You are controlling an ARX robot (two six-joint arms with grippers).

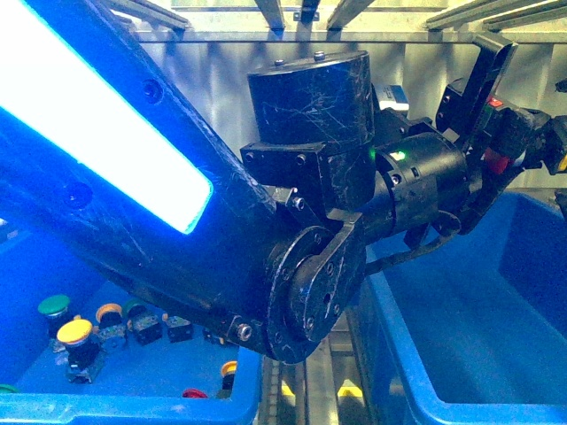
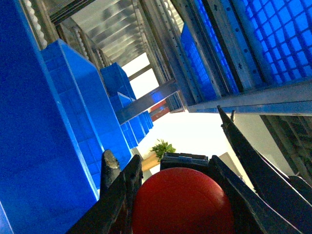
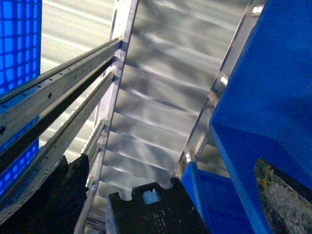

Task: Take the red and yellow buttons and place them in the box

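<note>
My left arm crosses the front view and ends at the upper right, above the box [image 1: 532,266], a deep blue bin that looks empty. There my left gripper [image 1: 500,133] is shut on the red button [image 1: 496,162]. In the left wrist view the button's domed red cap [image 2: 183,202] fills the space between the black fingers [image 2: 122,190] of the left gripper [image 2: 173,168]. My right gripper [image 3: 170,195] is shut on the yellow button; only its black switch body [image 3: 146,209] shows, and the cap is hidden. A speck of yellow [image 1: 562,164] shows at the far right edge.
A second blue bin [image 1: 133,409] at lower left holds several loose buttons, among them a green one [image 1: 53,305], a yellow one [image 1: 74,332] and a red one [image 1: 193,393]. Metal rack rails [image 1: 310,372] run between the bins. Stacked blue bins [image 2: 73,97] and shelf rails surround both wrists.
</note>
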